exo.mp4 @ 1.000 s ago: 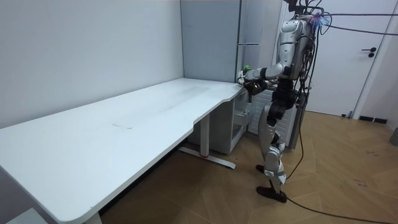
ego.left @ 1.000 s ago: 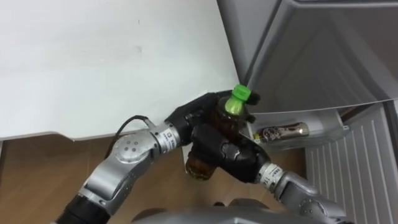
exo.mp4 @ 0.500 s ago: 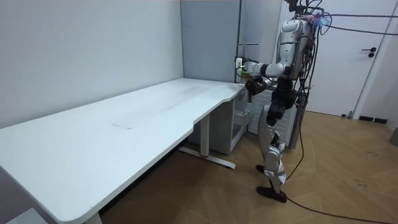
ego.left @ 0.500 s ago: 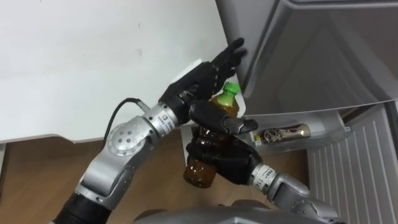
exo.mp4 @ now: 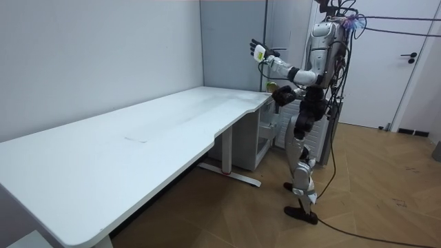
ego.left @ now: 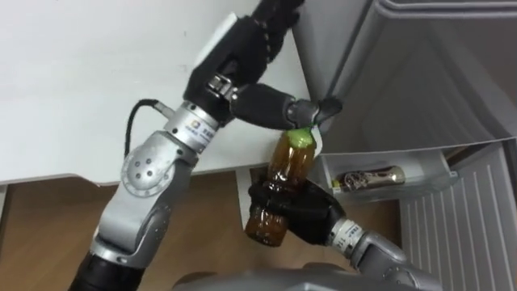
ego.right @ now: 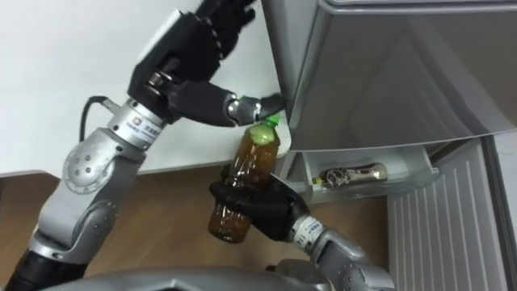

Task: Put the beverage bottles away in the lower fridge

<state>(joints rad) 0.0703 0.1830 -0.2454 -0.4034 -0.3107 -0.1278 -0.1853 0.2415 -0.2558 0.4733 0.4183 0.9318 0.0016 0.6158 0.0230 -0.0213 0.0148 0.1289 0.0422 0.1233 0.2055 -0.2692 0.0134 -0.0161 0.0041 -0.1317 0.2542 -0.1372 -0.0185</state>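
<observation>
L hand (ego.left: pixel 238 48) let go of bottle since 0.5 s ago, now up high at fridge door (ego.left: pixel 404 73) edge.
L eye view: L fingers straight, holding nothing, swinging up and away. R hand (ego.left: pixel 299 217) clenched round tea bottle (ego.left: pixel 289 162) lower body, green cap up, slight tilt. Clear bin (ego.left: pixel 428 166) to right, one drink (ego.left: pixel 367 173) lying inside.
Room view: robot stands at table (exo.mp4: pixel 138 138) end, room view's right, facing fridge. L arm raised, bottle low before torso.
R eye view: same. Bottle held back.
</observation>
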